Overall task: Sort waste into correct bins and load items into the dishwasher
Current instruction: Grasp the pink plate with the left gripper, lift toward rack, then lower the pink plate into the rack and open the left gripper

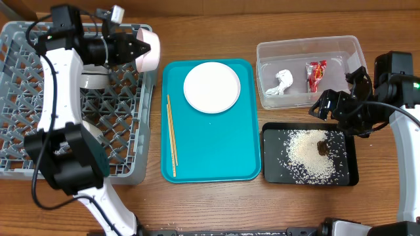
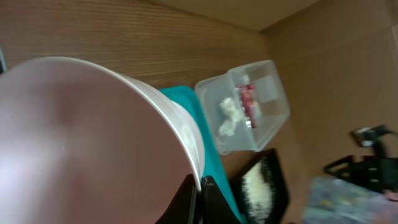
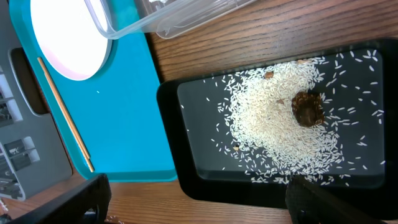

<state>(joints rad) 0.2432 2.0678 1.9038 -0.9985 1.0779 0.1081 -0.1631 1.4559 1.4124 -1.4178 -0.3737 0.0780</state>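
We see the left claw [image 1: 136,47] pinched tight on the rim of the pink bowl [image 1: 151,51]. It holds the bowl on its side over the far right corner of the grey dish rack [image 1: 125,128], at the left of the desk. The left wrist view shows the fingers [image 2: 200,198] closed on the bowl's wall. A pale rounded vessel [image 1: 97,80] sits in the rack beneath that arm, and we cannot tell which it is.

The right claw [image 3: 196,190] is spread wide with nothing in it, and it hangs above the black tray [image 1: 270,174] at the near right. In that tray we see loose white rice [image 1: 307,160] and the brown food lump [image 1: 323,147] at the heap's far right edge. Just beyond, the clear tub [image 1: 341,47] holds the white tissue [image 1: 281,82] and the red wrapper [image 1: 315,73].

Between rack and bins lies the teal tray [image 1: 210,147]. The white plate [image 1: 211,87] rests at its far end, and the chopsticks [image 1: 171,134] lie along its left edge.
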